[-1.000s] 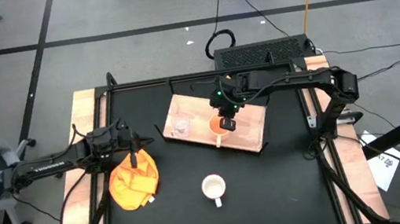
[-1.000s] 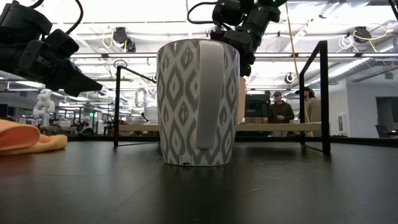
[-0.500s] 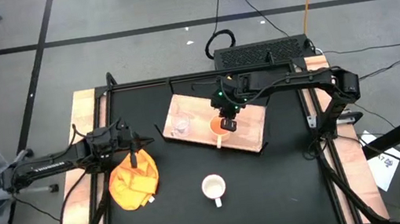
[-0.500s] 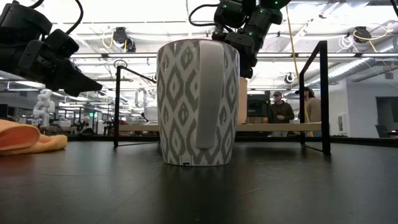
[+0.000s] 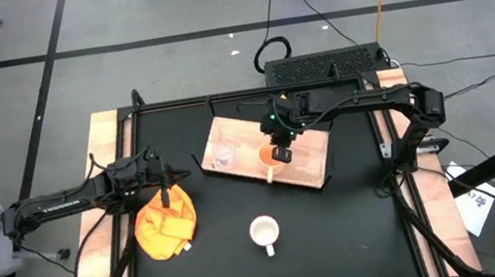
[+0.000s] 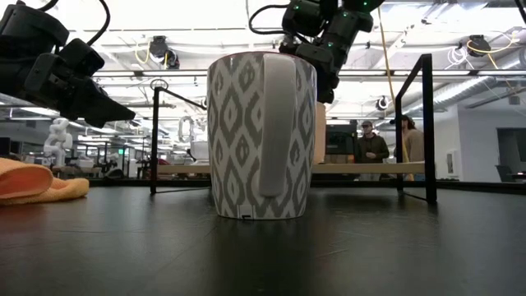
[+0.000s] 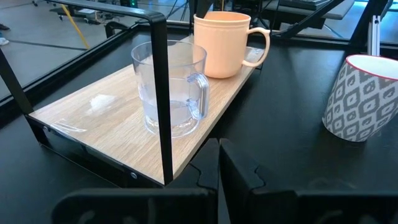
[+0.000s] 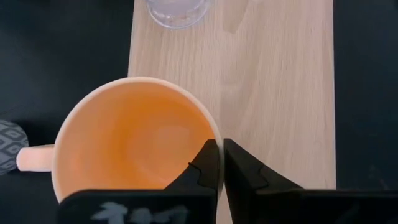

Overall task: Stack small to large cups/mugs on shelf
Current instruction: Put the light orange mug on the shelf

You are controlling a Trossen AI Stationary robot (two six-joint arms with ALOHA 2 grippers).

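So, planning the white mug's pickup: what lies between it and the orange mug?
In the high view, only the board's near edge and bare black tabletop lie between white mug and orange mug.

A black table (image 5: 340, 233) carries a light-wood shelf (image 5: 315, 163) toward its back, set at a slant. On the shelf stand a clear glass cup (image 5: 223, 153) near its left end and an orange mug (image 5: 266, 158) near the middle, apart from each other. Directly on the table lie an orange cloth (image 5: 165, 224) at the left and a patterned white mug (image 5: 263, 231) near the front.
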